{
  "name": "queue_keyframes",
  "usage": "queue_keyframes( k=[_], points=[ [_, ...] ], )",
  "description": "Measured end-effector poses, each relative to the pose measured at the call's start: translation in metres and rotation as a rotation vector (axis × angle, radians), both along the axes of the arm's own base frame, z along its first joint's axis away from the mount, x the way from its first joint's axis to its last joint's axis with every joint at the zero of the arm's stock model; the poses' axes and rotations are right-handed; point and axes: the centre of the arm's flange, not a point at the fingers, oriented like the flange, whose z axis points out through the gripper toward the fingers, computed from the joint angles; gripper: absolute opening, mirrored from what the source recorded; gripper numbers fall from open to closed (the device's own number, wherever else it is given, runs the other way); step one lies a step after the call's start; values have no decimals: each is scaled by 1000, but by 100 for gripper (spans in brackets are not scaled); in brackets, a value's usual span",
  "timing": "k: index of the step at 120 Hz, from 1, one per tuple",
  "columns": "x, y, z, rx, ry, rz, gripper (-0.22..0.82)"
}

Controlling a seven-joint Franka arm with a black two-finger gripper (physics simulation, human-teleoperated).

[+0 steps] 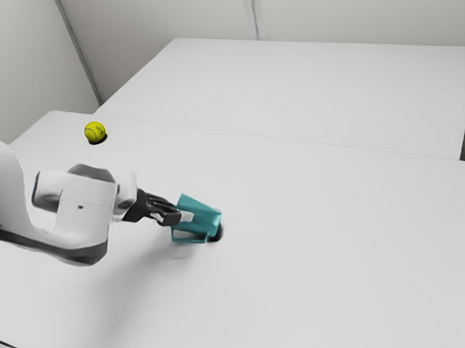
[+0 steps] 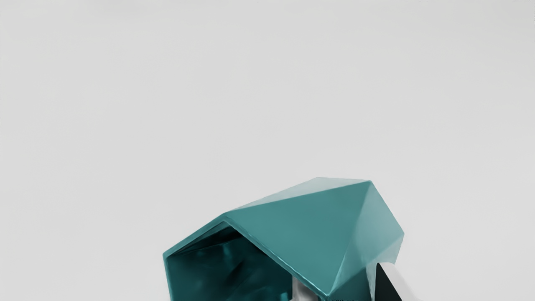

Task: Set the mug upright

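The teal mug (image 1: 201,214) lies tipped in the exterior view, its mouth toward the arm and its handle low on the near side. My gripper (image 1: 185,217) is at the mug's mouth end, shut on its wall. In the wrist view the faceted mug (image 2: 292,234) shows its dark hollow inside. There my gripper (image 2: 347,292) has one fingertip inside the mouth and the other against the outside of the wall. Whether the mug touches the table is hard to tell.
A yellow-green tennis ball (image 1: 94,132) rests on the white table (image 1: 313,264), up and to the exterior view's left of the mug. Behind it stretches another white surface (image 1: 315,92), with pale walls around.
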Motion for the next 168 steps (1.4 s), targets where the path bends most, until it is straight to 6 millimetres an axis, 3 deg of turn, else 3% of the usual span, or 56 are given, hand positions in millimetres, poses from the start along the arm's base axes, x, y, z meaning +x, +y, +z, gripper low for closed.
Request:
queue_keyframes(
  k=[28, 70, 83, 96, 108, 118, 124, 141, 168],
  points=[
    [8, -5, 10, 35, -33, -14, -11],
    [18, -5, 28, 86, -80, -13, -18],
    [33, -1, 49, 124, -130, -47, -18],
    [56, 22, 83, 246, -174, -171, -18],
    [62, 29, 94, 326, -120, -292, -18],
    [53, 21, 122, 389, -64, -391, -18],
    [43, 16, 128, 409, -8, -420, -18],
    [12, 17, 116, 389, 171, -371, -18],
    [-9, 24, 98, 301, 365, -201, -18]
  ],
)
